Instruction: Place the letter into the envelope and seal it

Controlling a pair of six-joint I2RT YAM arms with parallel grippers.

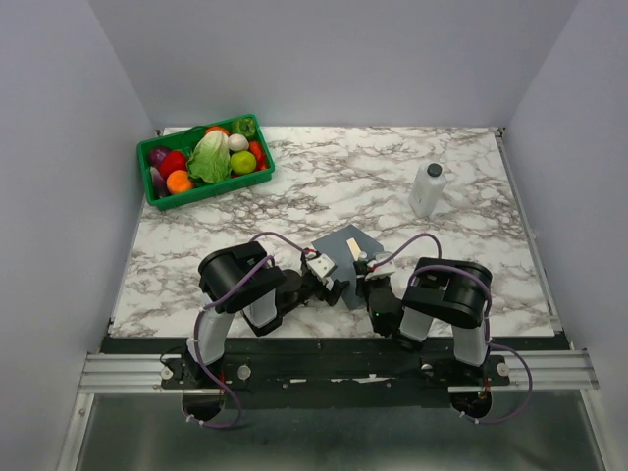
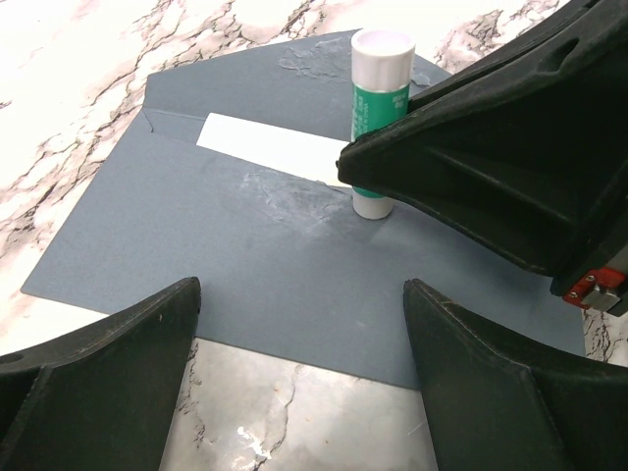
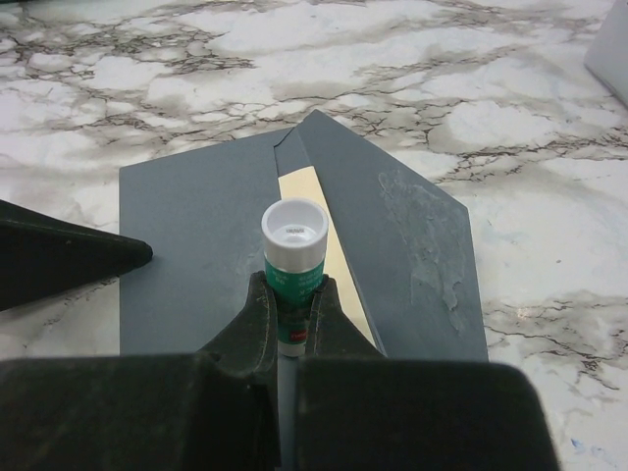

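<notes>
Gripping an upright glue stick whose green label is unreadable, the right gripper hovers over the envelope; the left gripper gapes wide.

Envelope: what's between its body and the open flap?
A strip of the letter, poking out of the envelope. Right wrist view shows it best, just beyond the glue stick held by the right pincer.

Left fingers spread wide; right fingers pinched nearly together.

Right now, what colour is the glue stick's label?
The glue stick label is green, on a white tube; clearest in the left wrist view.
</notes>
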